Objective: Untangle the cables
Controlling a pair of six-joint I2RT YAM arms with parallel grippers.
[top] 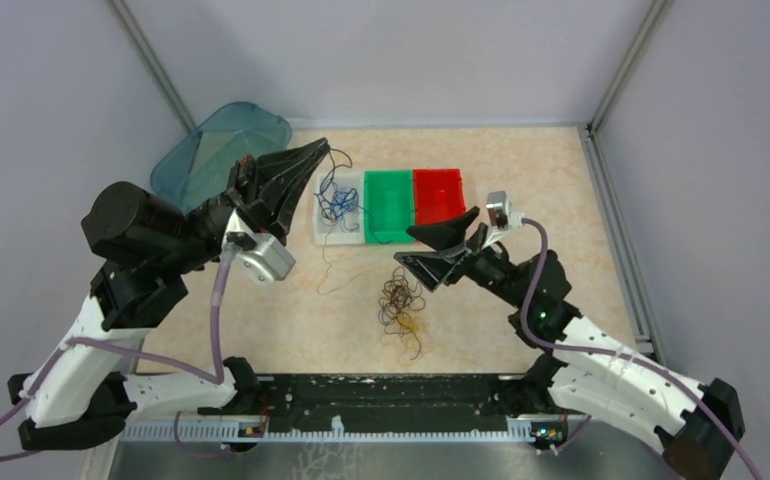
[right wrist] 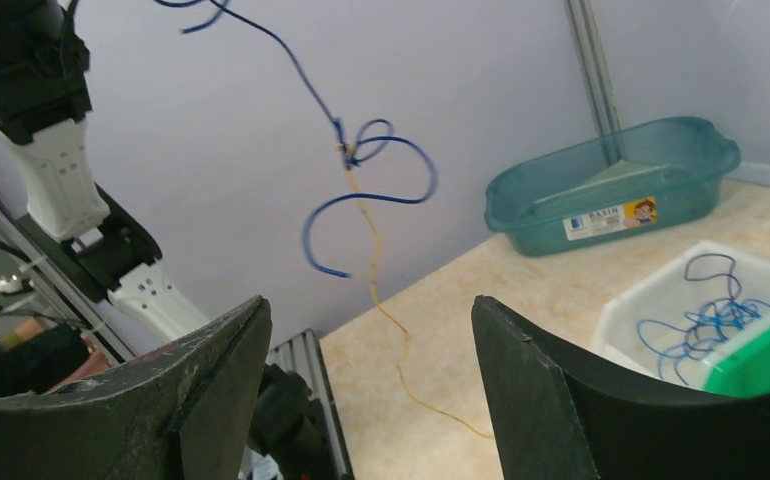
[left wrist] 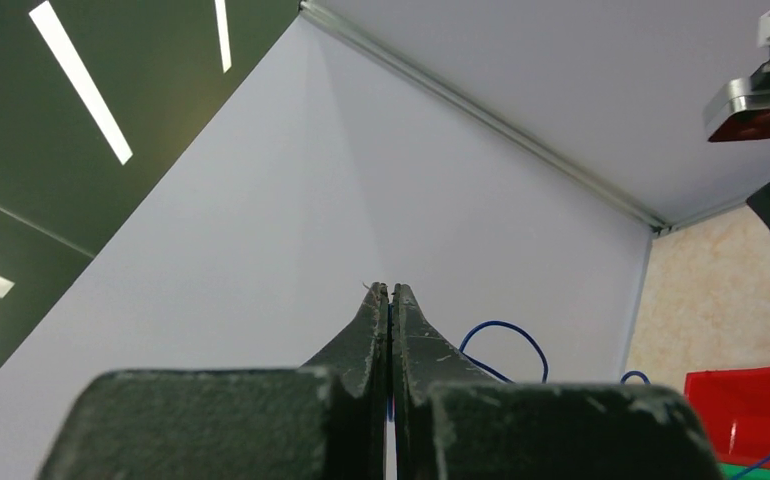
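Observation:
My left gripper (top: 319, 148) is raised above the white bin (top: 323, 236) and is shut on a thin blue cable (left wrist: 506, 332) that passes between its jaws (left wrist: 391, 292). In the right wrist view the blue cable (right wrist: 371, 195) hangs curled in the air, knotted to a yellow cable (right wrist: 376, 262) that trails down onto the table (top: 325, 262). More blue cables (top: 339, 200) lie in the white bin. A tangle of dark brown cables (top: 401, 300) lies on the table. My right gripper (top: 402, 245) is open and empty well above that tangle, its jaws (right wrist: 369, 305) facing the hanging strands.
A green bin (top: 389, 205) and a red bin (top: 439, 195) stand right of the white bin. A teal plastic basin (top: 219, 150) stands in the back left corner. Walls enclose the table on three sides.

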